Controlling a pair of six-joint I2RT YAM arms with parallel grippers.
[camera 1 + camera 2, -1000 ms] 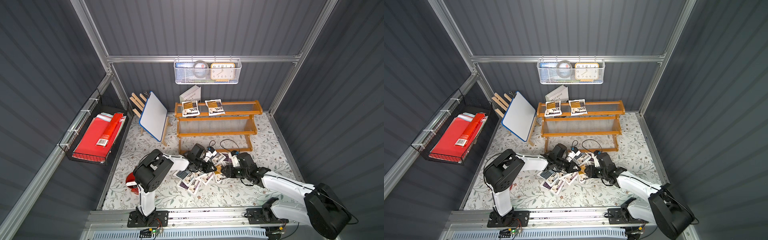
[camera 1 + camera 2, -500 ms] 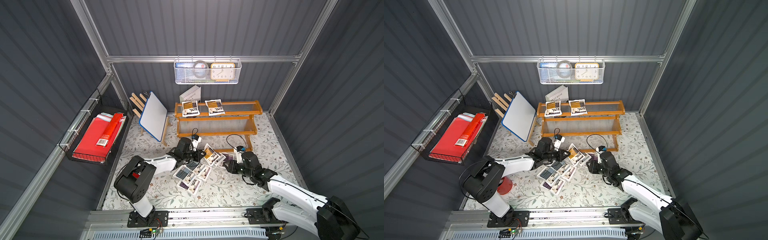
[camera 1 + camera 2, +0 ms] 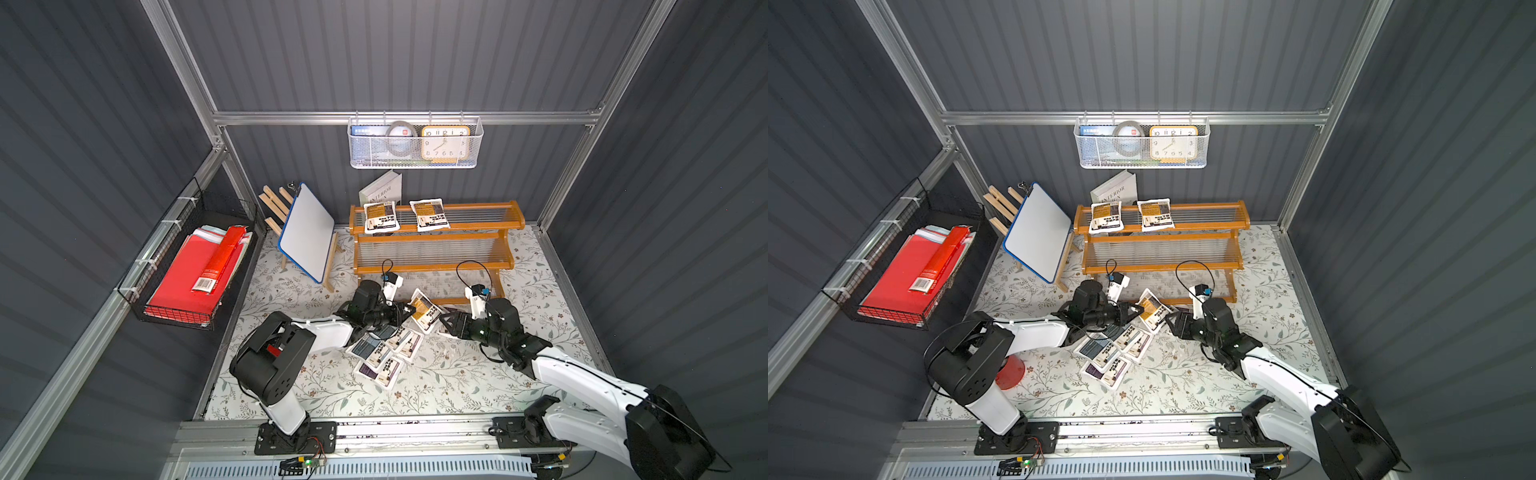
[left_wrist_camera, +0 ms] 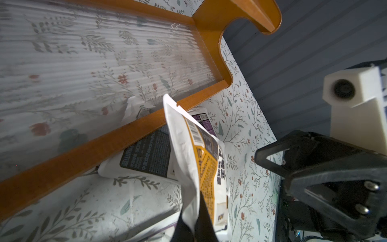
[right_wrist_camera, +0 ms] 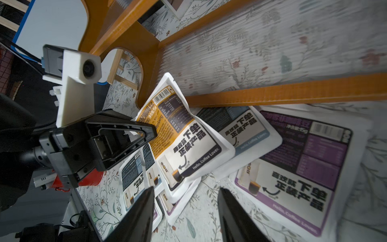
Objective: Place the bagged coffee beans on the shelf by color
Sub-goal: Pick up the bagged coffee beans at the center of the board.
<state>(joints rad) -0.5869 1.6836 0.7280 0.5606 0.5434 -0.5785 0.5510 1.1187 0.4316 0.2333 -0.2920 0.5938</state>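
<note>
My left gripper (image 3: 409,309) (image 3: 1136,309) is shut on the corner of a mustard-yellow bagged coffee pouch (image 3: 424,311) (image 4: 201,159) (image 5: 184,134), which it holds tilted up just in front of the shelf's (image 3: 434,239) (image 3: 1158,239) bottom tier. Two yellow pouches (image 3: 381,216) (image 3: 429,214) lie on the top tier. Several blue-grey (image 3: 368,345) (image 5: 245,127) and purple (image 3: 380,370) (image 5: 303,163) pouches lie piled on the floor. My right gripper (image 3: 446,322) (image 5: 186,190) is open and empty, low over the floor just right of the held pouch.
A whiteboard on a wooden easel (image 3: 307,232) stands left of the shelf. A white book (image 3: 382,191) leans behind the shelf. A black wire basket of red folders (image 3: 195,266) hangs on the left wall, a white mesh basket (image 3: 413,143) on the back wall. A red object (image 3: 1009,368) lies by the left arm's base.
The left gripper has lifted the yellow pouch off the pile and tilted it up. The right gripper's jaws have spread a little wider.
</note>
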